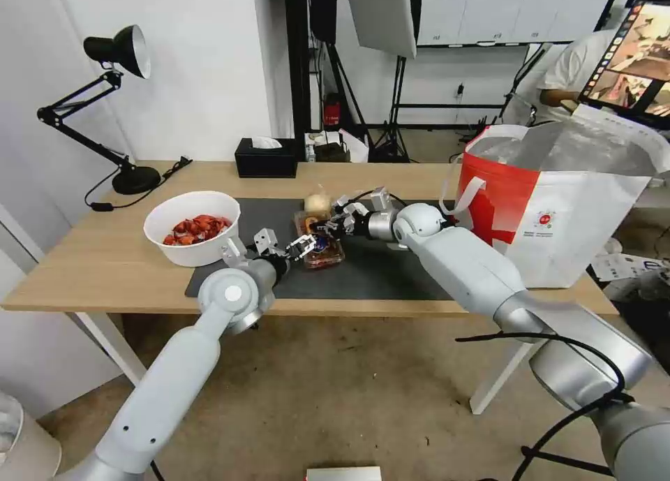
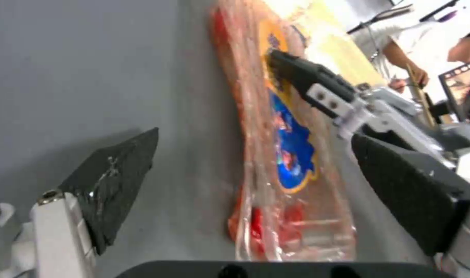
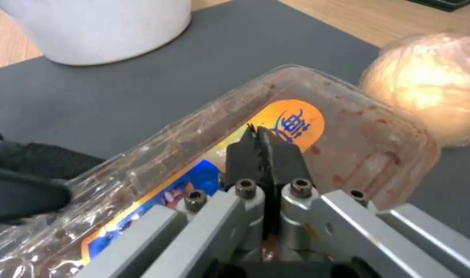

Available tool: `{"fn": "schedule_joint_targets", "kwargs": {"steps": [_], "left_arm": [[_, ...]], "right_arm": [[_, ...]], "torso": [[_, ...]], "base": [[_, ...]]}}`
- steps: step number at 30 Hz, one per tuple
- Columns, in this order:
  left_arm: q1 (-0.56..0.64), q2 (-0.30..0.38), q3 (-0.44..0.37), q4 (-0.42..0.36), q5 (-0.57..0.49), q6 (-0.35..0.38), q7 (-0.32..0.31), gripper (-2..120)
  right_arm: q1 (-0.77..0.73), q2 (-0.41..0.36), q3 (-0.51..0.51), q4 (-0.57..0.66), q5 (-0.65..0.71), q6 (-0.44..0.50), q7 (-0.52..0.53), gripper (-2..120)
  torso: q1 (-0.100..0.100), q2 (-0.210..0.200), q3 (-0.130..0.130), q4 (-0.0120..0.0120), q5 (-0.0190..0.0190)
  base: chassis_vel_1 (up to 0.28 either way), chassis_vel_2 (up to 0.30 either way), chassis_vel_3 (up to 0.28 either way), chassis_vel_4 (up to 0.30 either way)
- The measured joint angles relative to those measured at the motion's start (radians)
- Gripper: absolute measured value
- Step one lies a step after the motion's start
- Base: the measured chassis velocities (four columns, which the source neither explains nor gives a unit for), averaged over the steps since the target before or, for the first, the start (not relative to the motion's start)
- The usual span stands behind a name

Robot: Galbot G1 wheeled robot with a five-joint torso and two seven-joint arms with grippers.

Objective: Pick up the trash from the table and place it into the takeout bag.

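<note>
Clear tray (image 1: 322,242) mid-mat, between spread left gripper (image 1: 302,246) at near-left edge and pinched-together right gripper (image 3: 261,144) on its lid.

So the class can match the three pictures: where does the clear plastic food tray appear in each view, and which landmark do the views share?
Head view: the clear plastic food tray lies mid-picture on the dark grey mat, right of the white bowl.
Left wrist view: the tray runs lengthwise up the centre.
Right wrist view: the tray crosses the centre diagonally.
Shared landmark: the mat beneath it.
</note>
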Motion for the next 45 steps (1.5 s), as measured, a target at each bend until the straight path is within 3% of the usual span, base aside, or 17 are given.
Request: {"fn": "schedule_joint_targets", "kwargs": {"steps": [9, 16, 20, 31, 35, 43, 45], "left_arm": [[-0.011, -0.031, 0.013, 0.026, -0.001, 0.004, -0.033, 96], [-0.013, -0.043, 0.020, 0.039, -0.022, 0.004, -0.040, 67], [-0.014, -0.041, 0.022, 0.044, -0.025, 0.004, -0.042, 58], [-0.022, -0.026, 0.025, 0.038, -0.040, 0.007, -0.049, 11], [-0.021, -0.021, 0.023, 0.029, -0.040, 0.006, -0.050, 1], [-0.006, -0.015, 0.009, -0.004, -0.039, -0.002, -0.052, 0], [0.008, -0.007, 0.001, -0.043, -0.020, -0.013, -0.055, 0]], "right_arm": [[0.012, -0.008, 0.002, -0.005, 0.003, 0.002, 0.000, 0], [0.010, -0.017, 0.002, 0.011, 0.014, 0.002, 0.004, 0], [0.007, -0.021, 0.002, 0.016, 0.015, 0.003, 0.004, 0], [-0.001, -0.027, -0.002, 0.033, 0.034, -0.001, 0.009, 0], [-0.004, -0.028, -0.005, 0.038, 0.036, -0.004, 0.002, 0], [-0.044, -0.055, 0.025, 0.115, 0.117, 0.011, 0.039, 0], [-0.100, -0.098, 0.079, 0.235, 0.209, 0.033, 0.164, 0]], "torso": [[0.000, 0.000, 0.000, 0.0001, 0.0003], [0.000, 0.000, 0.000, 0.0004, 0.0001], [0.000, 0.000, 0.000, -0.0002, -0.0002], [0.000, 0.000, 0.000, -0.0003, -0.0002], [0.000, 0.000, 0.000, -0.0001, -0.0002], [0.000, 0.000, 0.000, 0.0003, -0.0002], [0.000, 0.000, 0.000, 0.0003, 0.0000]], "base": [[0.000, 0.000, 0.000, 0.000], [0.000, 0.000, 0.000, 0.000], [0.000, 0.000, 0.000, 0.000], [0.000, 0.000, 0.000, 0.000], [0.000, 0.000, 0.000, 0.000], [0.000, 0.000, 0.000, 0.000], [0.000, 0.000, 0.000, 0.000]]}}
